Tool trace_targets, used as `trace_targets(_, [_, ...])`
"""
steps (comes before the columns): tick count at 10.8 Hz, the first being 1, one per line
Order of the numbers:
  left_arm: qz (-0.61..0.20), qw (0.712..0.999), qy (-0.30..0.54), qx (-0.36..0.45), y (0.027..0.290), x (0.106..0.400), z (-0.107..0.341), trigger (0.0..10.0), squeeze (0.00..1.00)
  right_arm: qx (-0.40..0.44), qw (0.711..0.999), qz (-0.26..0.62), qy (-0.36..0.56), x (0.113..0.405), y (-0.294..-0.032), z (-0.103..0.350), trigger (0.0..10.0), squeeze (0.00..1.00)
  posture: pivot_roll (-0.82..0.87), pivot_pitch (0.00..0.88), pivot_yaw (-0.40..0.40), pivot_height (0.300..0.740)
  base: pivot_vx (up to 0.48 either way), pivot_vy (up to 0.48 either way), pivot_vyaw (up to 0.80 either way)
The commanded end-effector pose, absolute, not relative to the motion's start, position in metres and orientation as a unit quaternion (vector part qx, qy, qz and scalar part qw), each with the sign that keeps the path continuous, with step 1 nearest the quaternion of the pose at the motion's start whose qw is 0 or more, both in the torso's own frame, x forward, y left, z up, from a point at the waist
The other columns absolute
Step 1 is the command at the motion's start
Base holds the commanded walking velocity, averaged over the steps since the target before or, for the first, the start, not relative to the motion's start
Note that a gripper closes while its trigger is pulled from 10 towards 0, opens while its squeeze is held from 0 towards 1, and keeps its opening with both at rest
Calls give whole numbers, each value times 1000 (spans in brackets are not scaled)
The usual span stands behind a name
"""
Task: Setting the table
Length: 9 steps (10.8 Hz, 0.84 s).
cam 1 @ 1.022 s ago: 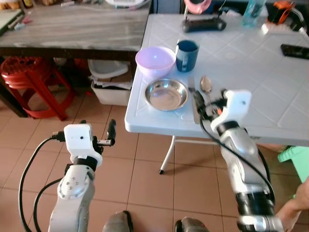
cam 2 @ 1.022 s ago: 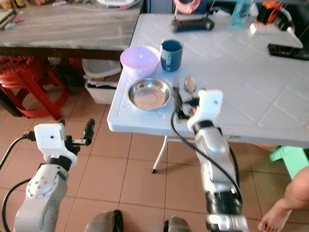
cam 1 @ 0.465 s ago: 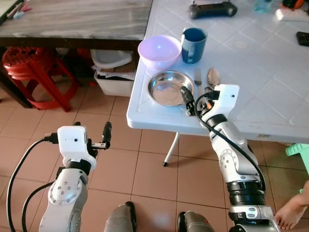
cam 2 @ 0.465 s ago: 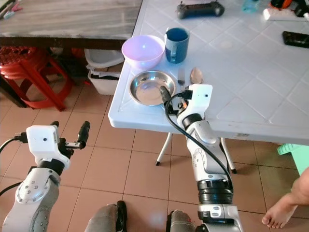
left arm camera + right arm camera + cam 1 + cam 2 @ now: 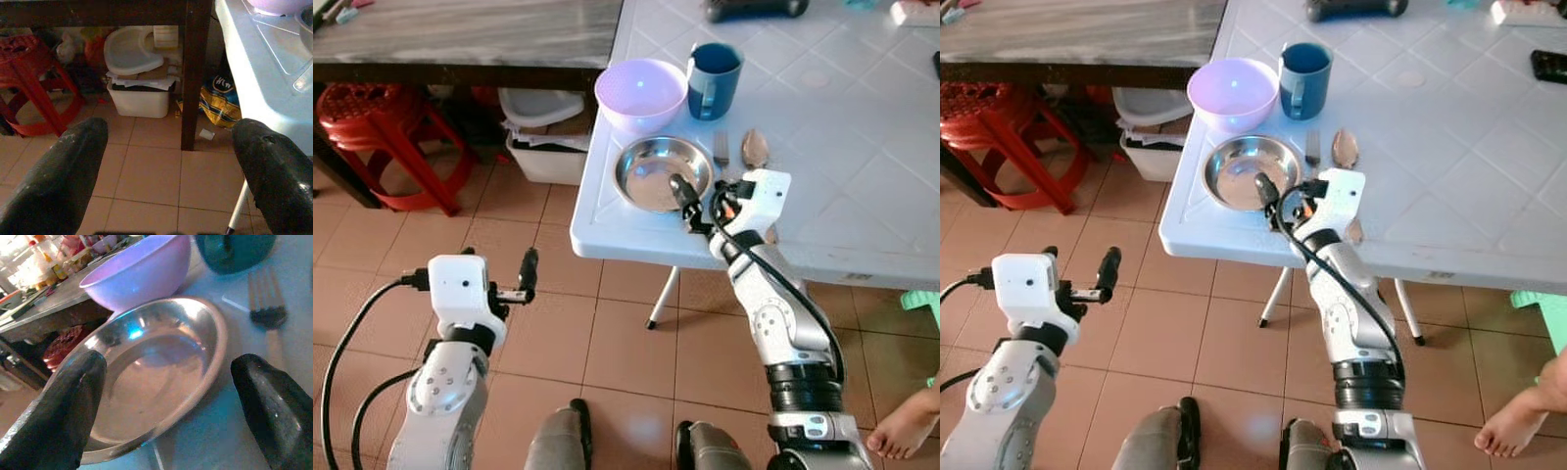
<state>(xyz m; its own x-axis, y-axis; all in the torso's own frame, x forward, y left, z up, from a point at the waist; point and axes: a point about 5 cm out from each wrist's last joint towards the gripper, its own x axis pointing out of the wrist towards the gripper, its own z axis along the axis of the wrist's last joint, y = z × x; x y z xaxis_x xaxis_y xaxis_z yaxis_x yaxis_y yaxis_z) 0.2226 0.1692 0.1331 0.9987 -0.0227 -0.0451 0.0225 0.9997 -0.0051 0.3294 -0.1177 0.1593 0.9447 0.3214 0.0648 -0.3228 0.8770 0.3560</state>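
Shiny round steel plate (image 5: 663, 173), right tool (image 5: 166, 396) spread over it, glossy lilac bowl (image 5: 640, 93)

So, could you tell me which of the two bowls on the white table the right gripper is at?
The shallow steel bowl nearest the table's edge: the right gripper, fingers open, sits at its rim. The lilac plastic bowl stands behind it, beside the blue mug.

Blue mug (image 5: 238, 252) cropped at edge
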Motion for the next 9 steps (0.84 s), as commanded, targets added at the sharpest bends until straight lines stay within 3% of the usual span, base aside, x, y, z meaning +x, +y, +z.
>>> trace_targets(1, [-10,1000,25,4,173,219,135,10000,0,192,964,185,3,328,-109,161,10000,0,145,252,96,740,0,0,0])
trace_targets(3, [-11,1000,26,3,171,219,135,10000,0,198,962,187,10,327,-108,160,10000,0,142,257,93,740,0,0,0])
trace_targets(4, [-11,1000,29,2,171,218,134,10000,0,222,958,180,21,327,-108,159,4000,0,141,259,90,740,0,0,0])
trace_targets(5, [-11,1000,29,1,170,218,134,10000,0,220,959,177,28,328,-110,158,0,0,141,261,87,740,0,0,0])
trace_targets(9, [-16,999,29,0,170,218,134,10000,0,275,946,148,82,332,-113,149,0,0,141,266,84,740,0,0,0])
